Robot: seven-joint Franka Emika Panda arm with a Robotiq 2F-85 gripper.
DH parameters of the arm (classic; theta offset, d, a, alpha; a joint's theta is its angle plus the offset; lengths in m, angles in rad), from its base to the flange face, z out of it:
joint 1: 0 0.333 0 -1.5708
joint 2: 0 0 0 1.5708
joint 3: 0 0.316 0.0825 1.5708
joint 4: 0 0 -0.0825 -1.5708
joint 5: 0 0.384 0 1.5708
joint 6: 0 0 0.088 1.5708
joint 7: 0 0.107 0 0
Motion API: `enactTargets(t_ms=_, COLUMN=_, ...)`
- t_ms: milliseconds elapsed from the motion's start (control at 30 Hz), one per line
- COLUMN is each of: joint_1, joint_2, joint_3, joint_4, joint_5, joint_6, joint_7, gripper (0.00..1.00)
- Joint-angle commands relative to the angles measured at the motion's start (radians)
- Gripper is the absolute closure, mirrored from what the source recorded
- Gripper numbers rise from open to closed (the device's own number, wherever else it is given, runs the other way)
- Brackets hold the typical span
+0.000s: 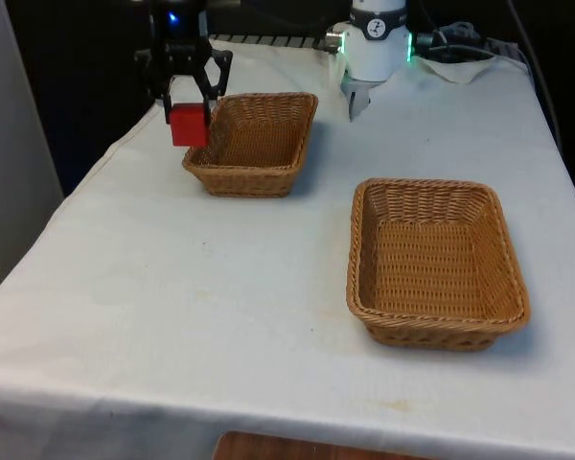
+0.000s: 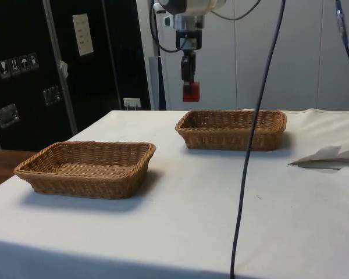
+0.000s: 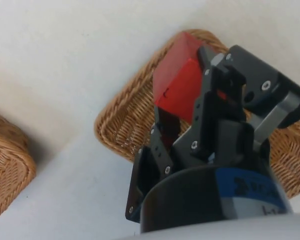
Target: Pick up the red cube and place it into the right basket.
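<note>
My black gripper (image 1: 188, 103) is shut on the red cube (image 1: 188, 125) and holds it in the air. The cube hangs above the left rim of the far wicker basket (image 1: 268, 182), on the front view's left side. From the side, the cube (image 2: 191, 91) and gripper (image 2: 187, 72) hang well above that basket's (image 2: 232, 138) far end. In the wrist view the cube (image 3: 177, 85) sits between the fingers (image 3: 206, 100) with this basket (image 3: 125, 120) below. A second wicker basket (image 1: 439, 331) lies nearer, on the front view's right; it holds nothing.
Crumpled white paper (image 1: 460, 65) lies at the far right corner by the robot base (image 1: 374, 48). A black cable (image 2: 253, 139) hangs down through the side view. The table's left edge (image 1: 86, 182) runs close to the far basket.
</note>
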Motion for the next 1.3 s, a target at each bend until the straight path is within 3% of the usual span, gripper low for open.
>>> enactTargets(t_ms=0, joint_1=0.009, joint_2=-0.020, joint_3=-0.011, joint_4=-0.033, joint_5=-0.009, joint_6=0.028, joint_7=-0.006, gripper=0.97)
enactTargets(t_ms=100, joint_1=0.007, joint_2=-0.040, joint_3=-0.008, joint_4=-0.070, joint_5=-0.004, joint_6=0.049, joint_7=-0.018, gripper=0.97)
enactTargets(t_ms=133, joint_1=0.000, joint_2=-0.021, joint_3=0.000, joint_4=-0.039, joint_5=0.000, joint_6=0.022, joint_7=-0.010, gripper=0.97)
enactTargets(t_ms=200, joint_1=0.007, joint_2=-0.046, joint_3=-0.007, joint_4=-0.080, joint_5=-0.003, joint_6=0.056, joint_7=-0.021, gripper=0.97)
enactTargets(t_ms=400, joint_1=0.001, joint_2=-0.094, joint_3=0.008, joint_4=-0.174, joint_5=0.015, joint_6=0.110, joint_7=-0.048, gripper=0.97)
enactTargets(t_ms=433, joint_1=0.000, joint_2=-0.079, joint_3=0.007, joint_4=-0.154, joint_5=0.006, joint_6=0.086, joint_7=-0.036, gripper=0.97)
enactTargets(t_ms=600, joint_1=-0.004, joint_2=-0.125, joint_3=0.011, joint_4=-0.241, joint_5=0.024, joint_6=0.153, joint_7=-0.076, gripper=0.97)
enactTargets(t_ms=733, joint_1=-0.002, joint_2=-0.122, joint_3=0.006, joint_4=-0.257, joint_5=0.020, joint_6=0.155, joint_7=-0.077, gripper=0.97)
enactTargets(t_ms=1033, joint_1=-0.013, joint_2=-0.130, joint_3=0.020, joint_4=-0.329, joint_5=0.099, joint_6=0.213, joint_7=-0.154, gripper=0.97)
enactTargets(t_ms=1067, joint_1=-0.004, joint_2=-0.119, joint_3=0.009, joint_4=-0.325, joint_5=0.083, joint_6=0.201, joint_7=-0.140, gripper=0.97)
enactTargets(t_ms=1100, joint_1=-0.013, joint_2=-0.128, joint_3=0.021, joint_4=-0.331, joint_5=0.109, joint_6=0.213, joint_7=-0.162, gripper=0.97)
enactTargets(t_ms=1267, joint_1=-0.009, joint_2=-0.119, joint_3=0.015, joint_4=-0.337, joint_5=0.146, joint_6=0.209, joint_7=-0.188, gripper=0.97)
